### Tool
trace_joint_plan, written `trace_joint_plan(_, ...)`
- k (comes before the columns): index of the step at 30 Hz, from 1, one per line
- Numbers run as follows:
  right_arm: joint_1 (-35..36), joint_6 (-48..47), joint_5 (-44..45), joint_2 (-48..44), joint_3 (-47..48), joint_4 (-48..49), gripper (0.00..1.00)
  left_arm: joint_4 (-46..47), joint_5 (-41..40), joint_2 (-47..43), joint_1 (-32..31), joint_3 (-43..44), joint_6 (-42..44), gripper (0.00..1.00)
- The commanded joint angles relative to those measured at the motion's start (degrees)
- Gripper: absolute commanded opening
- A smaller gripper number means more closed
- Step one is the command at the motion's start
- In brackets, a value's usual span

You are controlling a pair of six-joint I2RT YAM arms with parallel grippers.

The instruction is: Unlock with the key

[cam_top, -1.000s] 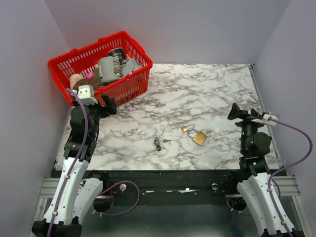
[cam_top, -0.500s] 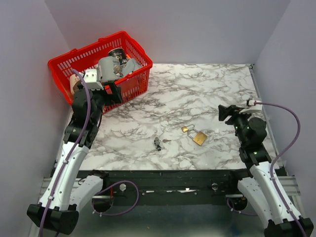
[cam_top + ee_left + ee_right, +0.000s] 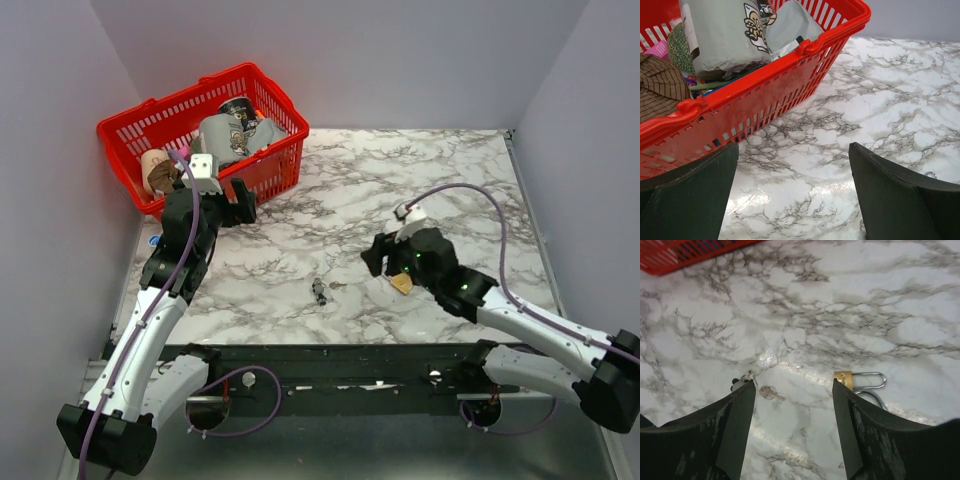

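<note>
Reach step for us: right jaws hang open and empty above the counter, key just left of them. Next, drop and pinch it. Left jaws open too.

txt: none legible | grey pouch in red basket: black/yellow printed graphic w/ lettering, too small to read | brass padlock: any stamp too small to tell
</note>
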Motion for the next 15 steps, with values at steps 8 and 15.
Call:
trace_joint_plan(8,17.65,4.63,8.49,17.96,8.85,-1.97,0.71,0.76,-0.52,-0.38,-0.42,-0.10,0.07,0.99)
trace_joint_plan(15,22.31,8.41,7.26,24.20,10.35,-2.50,0.71,0.85,0.19,-1.00,-0.42,-0.45,-0.55,0.99)
